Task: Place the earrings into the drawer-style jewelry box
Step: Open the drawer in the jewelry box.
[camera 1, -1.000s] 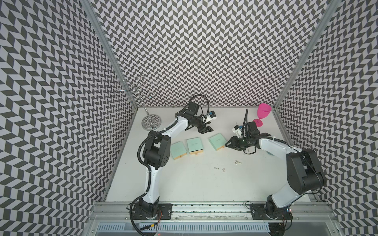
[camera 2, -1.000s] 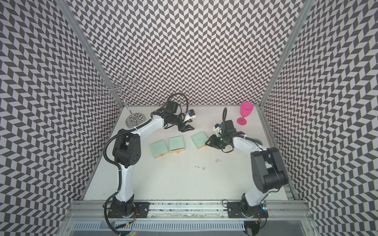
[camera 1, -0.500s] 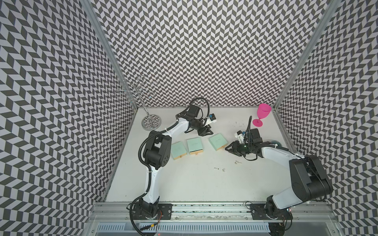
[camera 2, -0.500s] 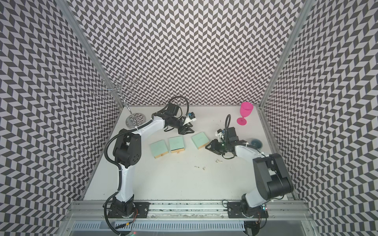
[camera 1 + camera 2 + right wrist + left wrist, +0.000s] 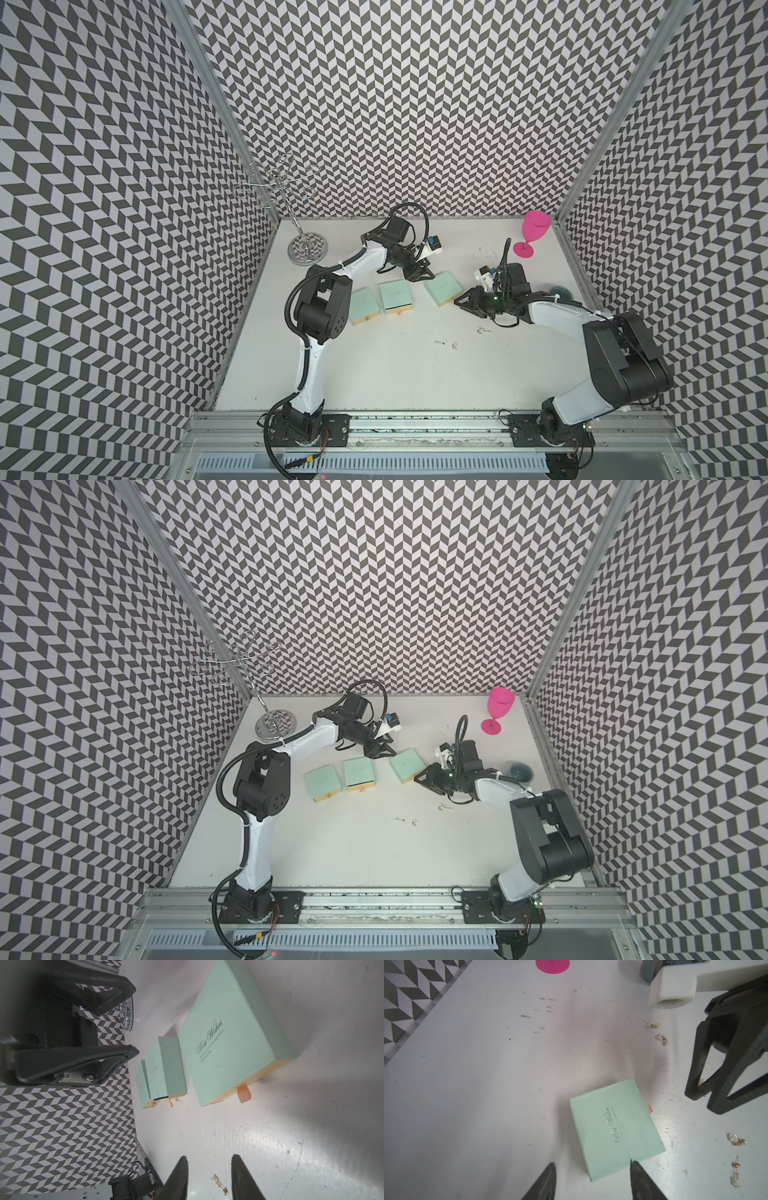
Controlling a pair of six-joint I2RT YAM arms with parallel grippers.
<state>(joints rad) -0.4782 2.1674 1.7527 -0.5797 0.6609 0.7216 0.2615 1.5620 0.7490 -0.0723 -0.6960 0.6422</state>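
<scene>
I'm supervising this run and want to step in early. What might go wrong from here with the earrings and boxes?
1. The earring between the right gripper's open jaws is tiny and lies flat; closing may miss or flick it.
2. The nearest box is shut, with only a small orange tab to pull; pulling may drag the whole box.
3. The left gripper hovers at that same box; the two grippers may collide.
</scene>
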